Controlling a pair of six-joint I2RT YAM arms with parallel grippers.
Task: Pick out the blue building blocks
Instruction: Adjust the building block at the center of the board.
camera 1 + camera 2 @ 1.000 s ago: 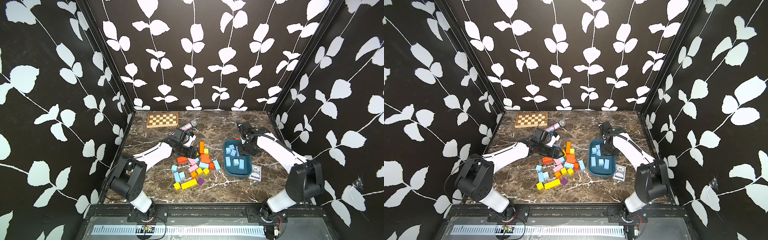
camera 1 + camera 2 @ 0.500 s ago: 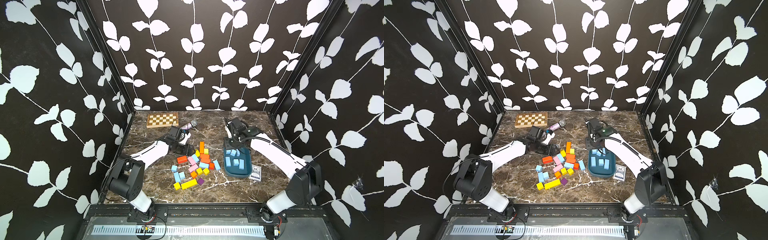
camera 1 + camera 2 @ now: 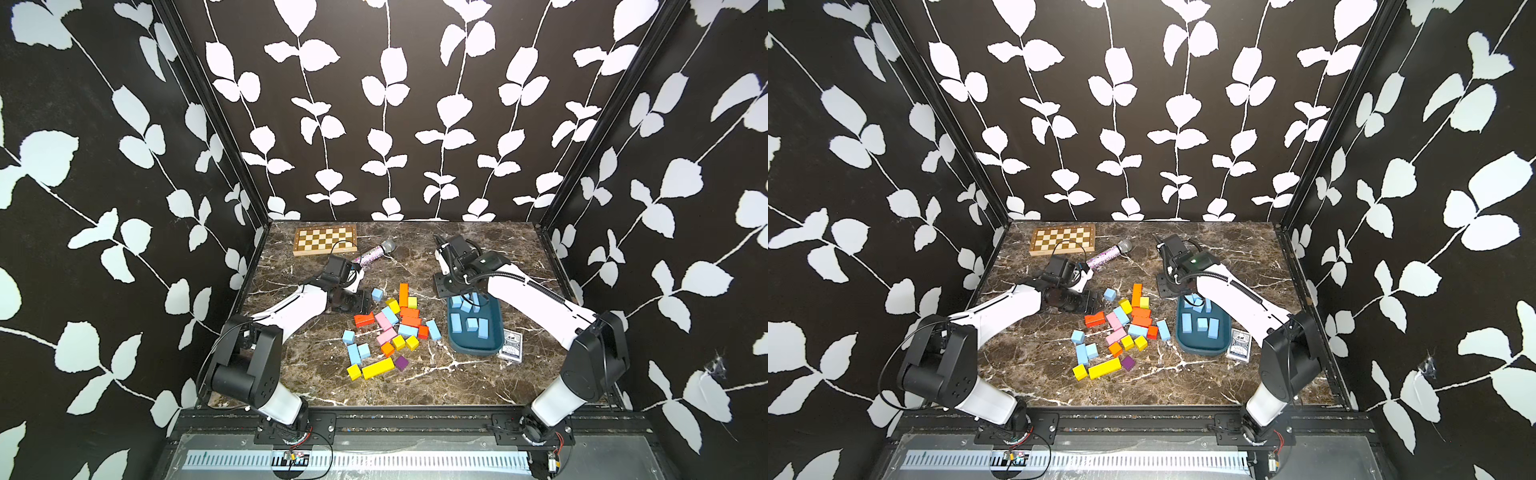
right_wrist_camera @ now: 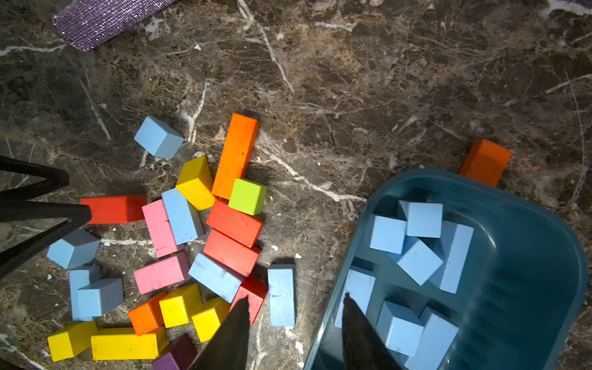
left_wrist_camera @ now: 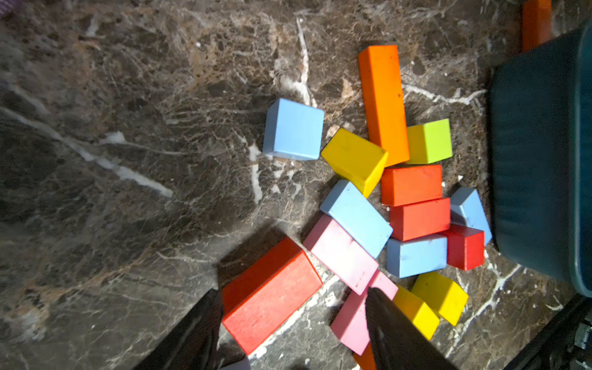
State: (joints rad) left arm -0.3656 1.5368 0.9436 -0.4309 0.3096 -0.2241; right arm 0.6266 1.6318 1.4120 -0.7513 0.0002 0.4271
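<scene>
Several blue building blocks (image 3: 470, 324) lie in the dark teal tray (image 3: 473, 352), shown close in the right wrist view (image 4: 419, 238). More lie loose in the mixed pile: a lone cube (image 3: 377, 294) (image 5: 293, 129) at its far edge, a bar (image 3: 433, 329) by the tray and a cluster (image 3: 355, 352) at the front left. My left gripper (image 3: 362, 304) (image 5: 293, 299) is open and low at the pile's left edge, its jaws straddling a corner of a red block (image 5: 272, 294) without closing on it. My right gripper (image 3: 451, 289) (image 4: 296, 301) hangs open and empty above the tray's far left rim.
Red, orange, pink, yellow, green and purple blocks (image 3: 409, 311) are mixed among the blue ones. A chessboard (image 3: 325, 240) and a glittery microphone (image 3: 376, 251) lie at the back. A card deck (image 3: 511, 345) sits right of the tray, and an orange block (image 4: 485, 161) lies behind it.
My right arm has swung from over the tray toward the left and back. My left gripper has drawn back a little to the left of the pile.
</scene>
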